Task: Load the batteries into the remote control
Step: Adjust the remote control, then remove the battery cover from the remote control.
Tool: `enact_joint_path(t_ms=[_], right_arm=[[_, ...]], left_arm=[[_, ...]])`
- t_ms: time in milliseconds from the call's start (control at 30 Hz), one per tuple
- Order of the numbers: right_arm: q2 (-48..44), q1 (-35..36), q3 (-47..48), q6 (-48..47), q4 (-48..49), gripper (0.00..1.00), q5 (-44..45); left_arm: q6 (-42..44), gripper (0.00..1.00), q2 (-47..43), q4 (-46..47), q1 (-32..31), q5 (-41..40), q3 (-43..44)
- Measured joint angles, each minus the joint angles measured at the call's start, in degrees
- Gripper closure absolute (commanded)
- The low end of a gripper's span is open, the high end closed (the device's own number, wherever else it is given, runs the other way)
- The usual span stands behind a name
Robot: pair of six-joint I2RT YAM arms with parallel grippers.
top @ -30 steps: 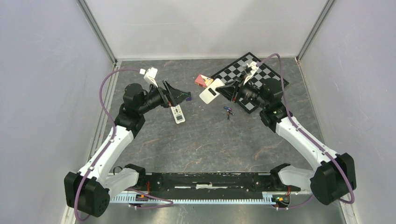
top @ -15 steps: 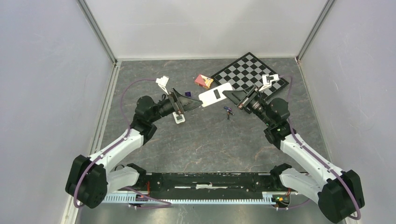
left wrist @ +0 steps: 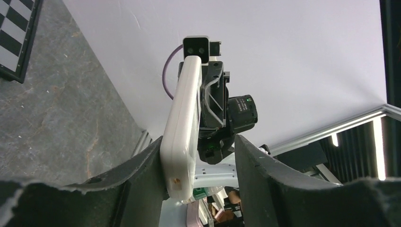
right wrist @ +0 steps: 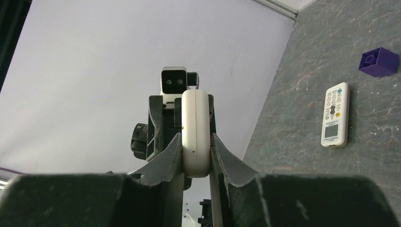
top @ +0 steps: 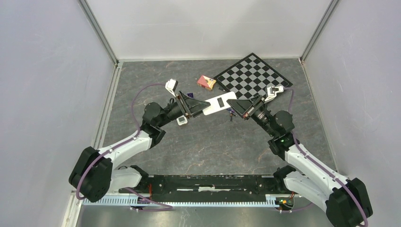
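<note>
1. The remote control (top: 218, 102) hangs in the air above the table, bridging the two arms, with its dark battery bay facing up.
2. The right gripper (right wrist: 196, 144) is clamped on one end, both fingers pressed against the sides of the shell.
3. The left gripper (left wrist: 197, 144) straddles the other end with its jaws apart: one finger touches the shell and the other shows a gap.
4. The batteries (top: 230, 113) lie on the table just below the right gripper, none in the bay.
5. The step in hand looks like steadying the remote between both arms before loading. Next, the left jaws need to pinch the shell squarely, so that one arm can let go and fetch a battery.
</note>
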Motion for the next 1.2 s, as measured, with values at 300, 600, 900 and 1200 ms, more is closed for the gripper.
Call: enact_joint_path(t_ms=[300,600,900,1200], right_arm=[[0.0,0.7,-1.6,2.8,2.1,0.91,1.1],[1.0,0.7,7.1,-15.6,-12.5,0.12,-4.2],[3.5,0.3,17.6,-36.3,-23.1,0.28,-16.2],[2.3,0.2,15.8,-40.2,-27.3,0.38,-21.0]], left_arm=[[-2.1,0.98,2.8,1.9,-0.1,2.4,0.1],[-0.8,0.98,3.2,-2.8,1.4,12.2,3.5],[8.3,0.98,-1.7,-21.7,5.4,22.6,8.5],[13.7,0.98,-2.4,-27.5,6.8,28.6,10.8]])
